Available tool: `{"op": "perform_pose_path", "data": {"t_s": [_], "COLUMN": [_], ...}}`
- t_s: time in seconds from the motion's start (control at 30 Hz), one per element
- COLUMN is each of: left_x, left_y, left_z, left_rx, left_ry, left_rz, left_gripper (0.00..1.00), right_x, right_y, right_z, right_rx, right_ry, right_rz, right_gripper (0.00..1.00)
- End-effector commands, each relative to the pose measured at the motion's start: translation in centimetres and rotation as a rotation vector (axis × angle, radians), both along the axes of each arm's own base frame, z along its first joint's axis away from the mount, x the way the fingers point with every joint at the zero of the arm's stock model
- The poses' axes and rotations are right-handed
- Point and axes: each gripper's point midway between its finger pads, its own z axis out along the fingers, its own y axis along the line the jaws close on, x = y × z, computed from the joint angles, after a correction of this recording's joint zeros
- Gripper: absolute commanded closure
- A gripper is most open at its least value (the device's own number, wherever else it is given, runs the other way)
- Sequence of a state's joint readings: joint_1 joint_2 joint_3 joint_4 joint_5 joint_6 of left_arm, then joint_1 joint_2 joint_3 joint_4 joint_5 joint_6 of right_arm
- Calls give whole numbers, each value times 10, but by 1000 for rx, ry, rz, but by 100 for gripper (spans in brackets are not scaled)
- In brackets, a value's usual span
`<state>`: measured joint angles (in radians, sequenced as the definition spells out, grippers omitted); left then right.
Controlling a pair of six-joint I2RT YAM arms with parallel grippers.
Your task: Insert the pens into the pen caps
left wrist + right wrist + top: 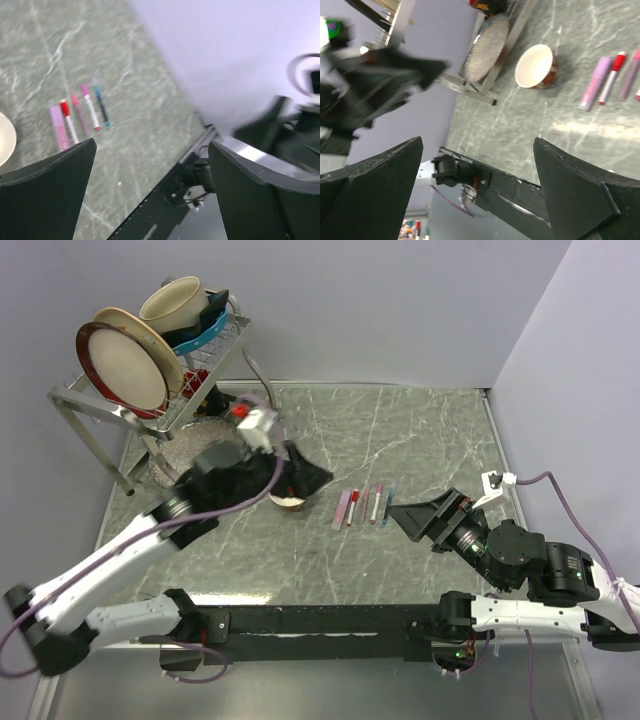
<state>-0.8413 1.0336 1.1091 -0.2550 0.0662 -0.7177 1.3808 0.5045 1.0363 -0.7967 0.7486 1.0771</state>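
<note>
Grey-green marbled stone makes up the tabletop, and on it stands a small round white bowl with a reddish patterned outside. Just right of this bowl, seen from above, five slim pens lie side by side in a tight row, clear of the bowl. Nearest the bowl is a lilac pen, then a white pen with a red cap, a pink pen, a white pen with a pink cap, and, farthest from the bowl, a thin blue pen. The coloured ends look like caps seated on the barrels, though they are too small to be sure.

The black left gripper hangs over the bowl, hiding part of its rim, with its jaws spread wide and gripping nothing. The black right gripper sits beyond the blue pen, on the side away from the bowl, and its jaws are equally wide with nothing between them.

Behind and left of the bowl stands a steel wire dish rack loaded with plates.
</note>
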Motion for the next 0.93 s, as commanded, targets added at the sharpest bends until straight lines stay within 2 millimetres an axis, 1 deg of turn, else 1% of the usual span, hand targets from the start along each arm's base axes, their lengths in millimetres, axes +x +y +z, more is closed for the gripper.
{"op": "perform_pose_path", "data": {"t_s": [0.0, 0.03, 0.07, 0.1, 0.13, 0.17, 0.2, 0.27, 0.3, 0.4, 0.57, 0.73, 0.9], "left_x": [-30, -34, -37, -43, -45, -45, -49, -49, -51, -53, -53, -54, -56], "left_y": [20, 25, 29, 38, 42, 45, 51, 56, 59, 62, 62, 62, 63], "left_z": [29, 32, 27, 34, 34, 27, 31, 26, 28, 27, 20, 17, 20], "left_rx": [-116, -129, -124, -146, -152, -151, -172, -180, -194, -198, -176, -173, -180], "left_ry": [-111, -119, -116, -134, -139, -130, -142, -137, -145, -147, -142, -141, -147], "left_rz": [-54, -52, -49, -41, -33, -20, -9, 8, 13, 18, 17, 8, 6], "left_gripper": [1, 1, 0, 1, 1, 0, 0, 1, 1, 1, 1, 1, 1], "right_x": [3, 2, 2, 2, 1, 1, 0, 0, 0, 0, 0, 3, 5], "right_y": [-18, -18, -18, -16, -15, -13, -11, -6, -4, 4, 8, 7, 1], "right_z": [0, 1, 3, 3, 3, 5, 3, 1, -1, -2, 1, 4, 5], "right_rx": [-47, -40, -29, -29, -23, -13, -19, -21, -31, -55, -49, -28, -31], "right_ry": [3, 2, 0, -5, -6, -9, -10, -6, -7, -5, -4, -17, -18], "right_rz": [-45, -41, -39, -33, -23, -19, -12, -5, -1, 14, 13, -2, -25], "right_gripper": [0, 0, 0, 0, 0, 0, 0, 0, 0, 0, 0, 0, 0]}}
